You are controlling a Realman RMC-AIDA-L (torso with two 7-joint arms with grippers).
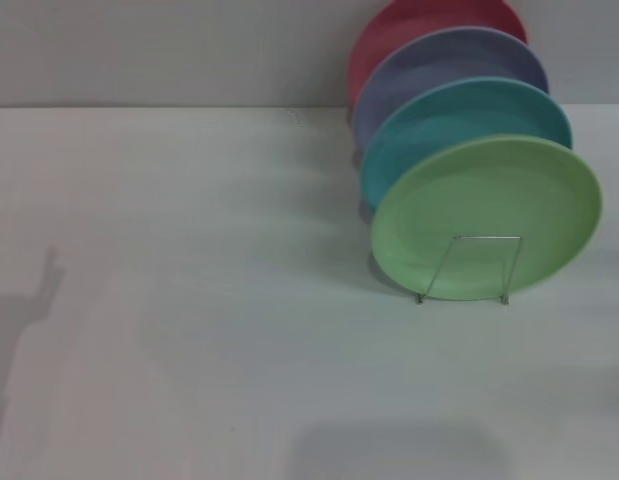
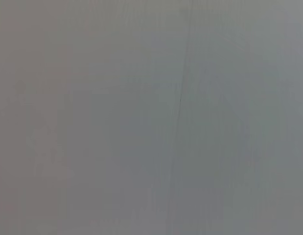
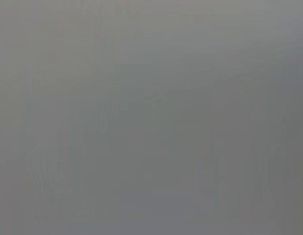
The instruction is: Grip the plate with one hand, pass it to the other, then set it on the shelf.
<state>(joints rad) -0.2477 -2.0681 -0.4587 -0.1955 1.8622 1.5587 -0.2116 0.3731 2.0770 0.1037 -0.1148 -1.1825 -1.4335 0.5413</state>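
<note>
Plates standing on edge in a row on the right of the white table [image 1: 189,300], head view. Green plate [image 1: 486,215] at the front of the row, upright and leaning slightly back, held in the wire shelf [image 1: 469,268], whose bent front divider crosses the plate's lower face. Behind it, each partly covered by the one before: turquoise plate [image 1: 459,115], lavender plate [image 1: 439,62], red plate [image 1: 409,25]. Shadows fall on the table at the left and along the near edge. Neither gripper appears in the head view; both wrist views show only a plain grey surface, so how far each gripper is open cannot be told, and neither visibly holds anything.
</note>
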